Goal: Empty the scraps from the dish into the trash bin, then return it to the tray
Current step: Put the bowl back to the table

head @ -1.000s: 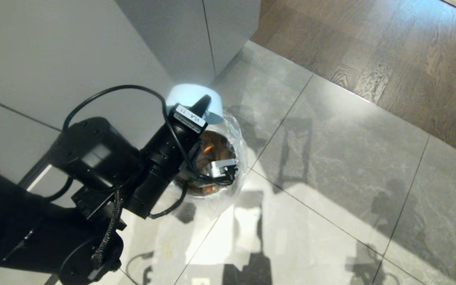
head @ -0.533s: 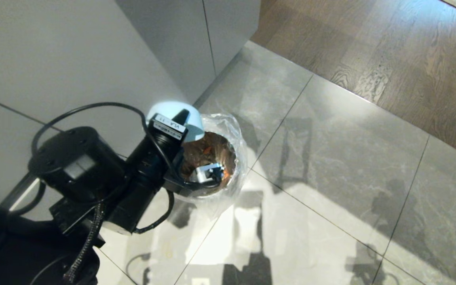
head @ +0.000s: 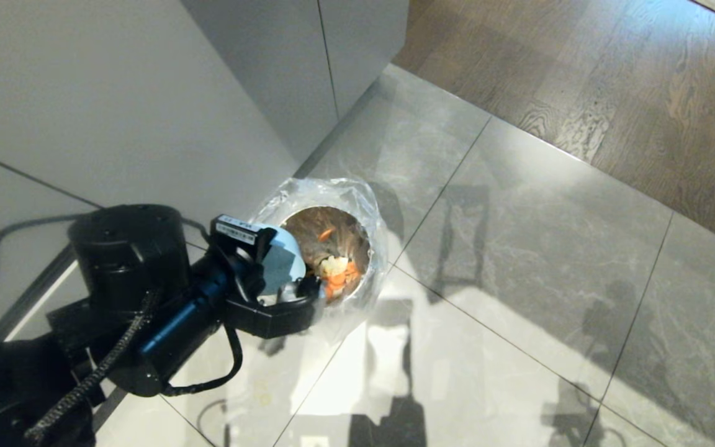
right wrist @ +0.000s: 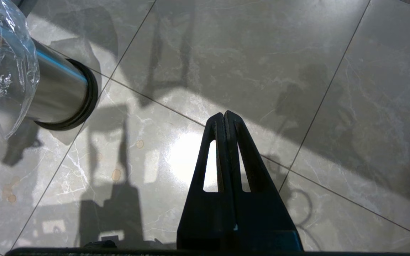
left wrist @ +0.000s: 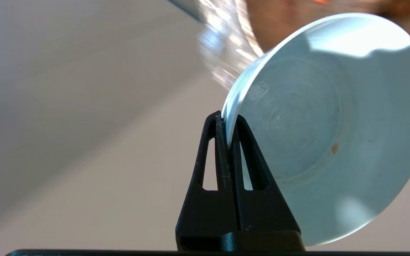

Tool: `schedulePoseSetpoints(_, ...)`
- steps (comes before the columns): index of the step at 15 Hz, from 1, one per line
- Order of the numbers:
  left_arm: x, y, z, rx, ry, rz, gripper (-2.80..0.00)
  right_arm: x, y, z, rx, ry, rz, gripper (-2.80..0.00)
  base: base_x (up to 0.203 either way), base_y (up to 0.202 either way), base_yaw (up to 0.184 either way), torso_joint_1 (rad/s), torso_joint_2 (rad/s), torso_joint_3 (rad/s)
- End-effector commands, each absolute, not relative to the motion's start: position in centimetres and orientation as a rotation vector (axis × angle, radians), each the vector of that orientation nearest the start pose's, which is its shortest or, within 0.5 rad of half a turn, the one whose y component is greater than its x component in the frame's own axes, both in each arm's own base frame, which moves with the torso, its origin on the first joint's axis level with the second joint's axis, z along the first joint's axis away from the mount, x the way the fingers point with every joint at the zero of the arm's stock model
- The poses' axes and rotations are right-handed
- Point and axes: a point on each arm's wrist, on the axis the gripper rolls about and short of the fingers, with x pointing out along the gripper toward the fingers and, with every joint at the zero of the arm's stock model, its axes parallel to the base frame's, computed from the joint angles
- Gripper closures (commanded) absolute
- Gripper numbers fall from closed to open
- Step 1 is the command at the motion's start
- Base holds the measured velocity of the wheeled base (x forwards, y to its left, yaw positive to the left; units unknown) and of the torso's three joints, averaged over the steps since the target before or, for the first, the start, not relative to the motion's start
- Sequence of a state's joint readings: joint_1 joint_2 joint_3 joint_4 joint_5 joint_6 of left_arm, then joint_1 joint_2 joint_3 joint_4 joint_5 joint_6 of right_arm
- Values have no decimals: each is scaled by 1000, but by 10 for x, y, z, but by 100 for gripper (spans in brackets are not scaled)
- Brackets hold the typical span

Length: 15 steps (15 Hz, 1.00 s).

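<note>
dish [left wrist: 326,131] tipped on edge, beside bin [head: 367,205]

pale blue dish [left wrist: 326,128]; orange and pale yellow scraps [head: 336,275]; steel trash bin [right wrist: 57,94], clear crinkly liner; grey marbled floor [head: 519,248]

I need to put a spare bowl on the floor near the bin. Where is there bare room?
Bare grey tiles lie between the trash bin and the wood flooring. It is crowded on the bin's cabinet side, where the left end effector holds the dish.
</note>
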<state>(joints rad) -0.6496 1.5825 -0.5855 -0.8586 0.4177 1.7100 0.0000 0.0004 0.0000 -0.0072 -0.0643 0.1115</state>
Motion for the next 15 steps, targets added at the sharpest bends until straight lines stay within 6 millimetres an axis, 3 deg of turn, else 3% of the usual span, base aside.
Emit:
schedulePoseSetpoints(1, 200, -129, 195, 1677, -53, -256, 0, -23, -1, 76, 112, -11, -64, 0, 0, 0, 0, 0, 0, 0)
schedulePoseSetpoints(4, 180, -102, 204, 1562, 34, -248, 0, -23, -1, 76, 112, -10, -64, 0, 0, 0, 0, 0, 0, 0)
schedulePoseSetpoints(7, 157, -78, 197, 1410, 141, -238, 0, -23, -1, 76, 112, -11, -64, 0, 0, 0, 0, 0, 0, 0)
schedulePoseSetpoints(11, 121, -45, 175, 1198, 222, -152, 0, -23, -1, 76, 112, -11, -64, 0, 0, 0, 0, 0, 0, 0)
schedulePoseSetpoints(15, 78, -23, 137, 1009, 265, -103, 0, -23, -1, 76, 112, -11, -64, 0, 0, 0, 0, 0, 0, 0)
